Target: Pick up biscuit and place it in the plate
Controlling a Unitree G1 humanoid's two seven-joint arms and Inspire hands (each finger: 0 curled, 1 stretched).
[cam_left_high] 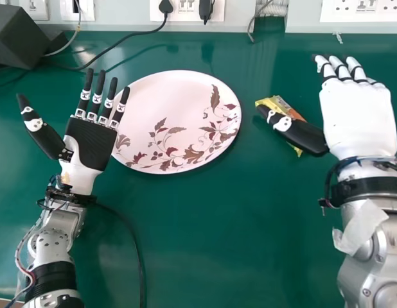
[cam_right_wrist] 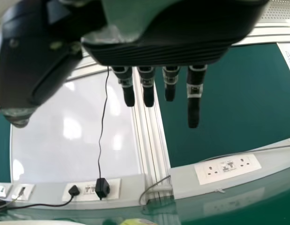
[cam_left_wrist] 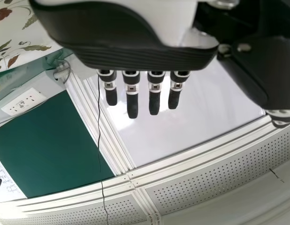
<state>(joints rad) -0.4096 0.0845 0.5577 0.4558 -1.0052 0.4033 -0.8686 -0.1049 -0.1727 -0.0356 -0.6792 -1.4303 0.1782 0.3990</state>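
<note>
Currently: right hand (cam_left_high: 359, 122) wide, its thumb (cam_left_high: 304, 135) over the yellow-and-orange wrapped biscuit packet (cam_left_high: 277, 103); packet on the glossy green table (cam_left_high: 205, 244), outside the plate.

Details noted: packet lies to the right of the round, pale pink plate (cam_left_high: 147, 96) with brown and dark red leaf patterning, a strip of table between them. Right hand white-backed, back uppermost, straight fingers pointing toward the wall; black thumb stretched sideways across the packet, hiding its middle. Cannot tell whether thumb and packet touch. Left hand (cam_left_high: 89, 144) at the plate's left side, black palm up, fingers straight and spread, thumb well out, nothing held; some fingers overlap the rim in the head view. Far left corner: dark box (cam_left_high: 20, 38), black cable (cam_left_high: 124, 40) running from it toward white wall sockets (cam_left_high: 185, 9).
</note>
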